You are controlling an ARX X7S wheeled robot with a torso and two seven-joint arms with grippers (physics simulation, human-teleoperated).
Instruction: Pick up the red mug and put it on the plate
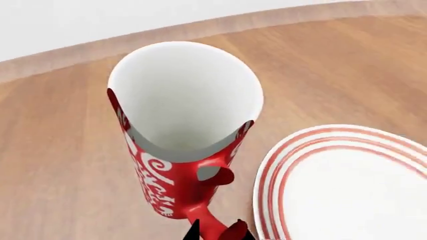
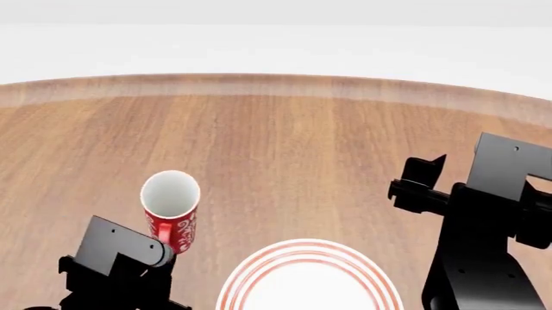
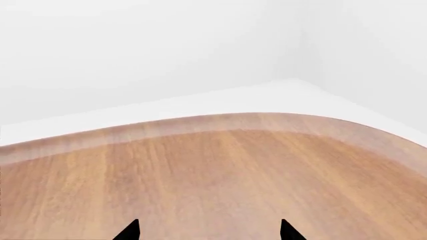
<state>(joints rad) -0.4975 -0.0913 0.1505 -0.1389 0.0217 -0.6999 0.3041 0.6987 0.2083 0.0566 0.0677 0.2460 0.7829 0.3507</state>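
The red mug [image 1: 160, 185] has a white floral pattern and a white inside, and it stands upright on the wooden table just left of the plate [image 1: 347, 185]. The plate is white with red rings. My left gripper [image 1: 217, 234] is shut on the mug's red handle [image 1: 207, 220], with one dark fingertip on each side of it. In the head view the mug [image 2: 170, 210] is at the lower left, directly ahead of my left arm, and the plate [image 2: 306, 281] is at the bottom centre. My right gripper [image 3: 207, 232] is open and empty over bare table; it also shows in the head view [image 2: 421, 184].
The wooden table [image 2: 302, 142] has a curved far edge with white floor beyond it. My right arm [image 2: 483, 245] stands right of the plate.
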